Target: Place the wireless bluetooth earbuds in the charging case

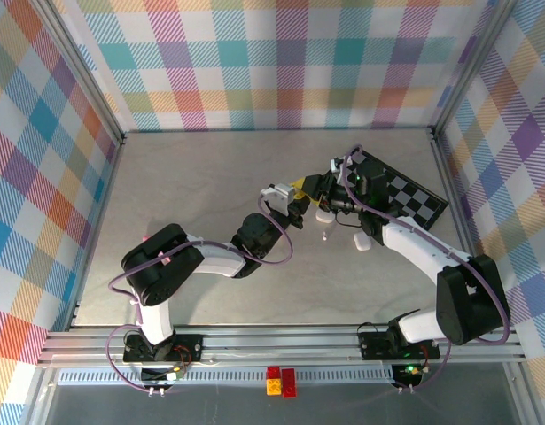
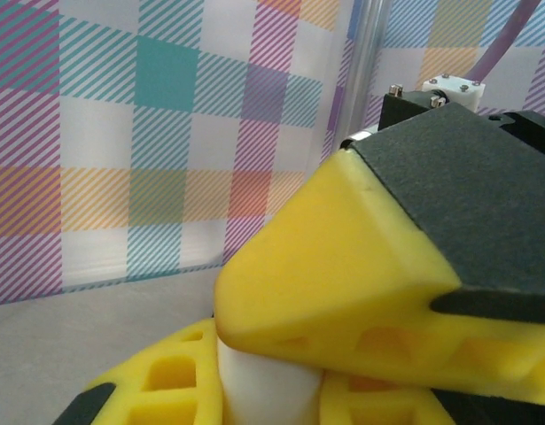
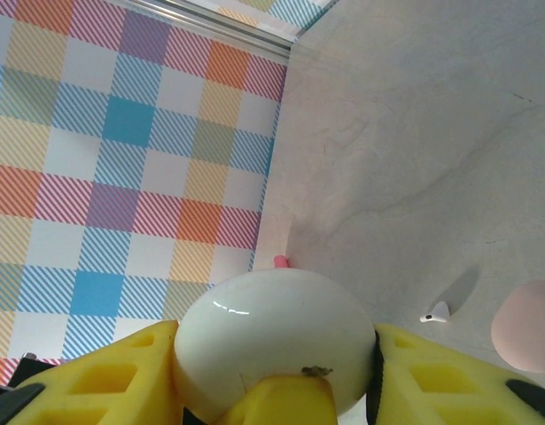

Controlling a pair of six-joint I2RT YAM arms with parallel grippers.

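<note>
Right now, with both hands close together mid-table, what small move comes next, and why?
Probably open the right hand to let go of the white case: the left is now shut on it too.

A pale grey, marbled counter (image 1: 210, 186) is boxed in by pastel plaid walls (image 1: 281, 62) on its far, left and right sides. Aluminium posts (image 1: 94, 84) rise at the far corners, and silver rails (image 1: 281, 345) run along the near edge. The light is soft and even.
</note>
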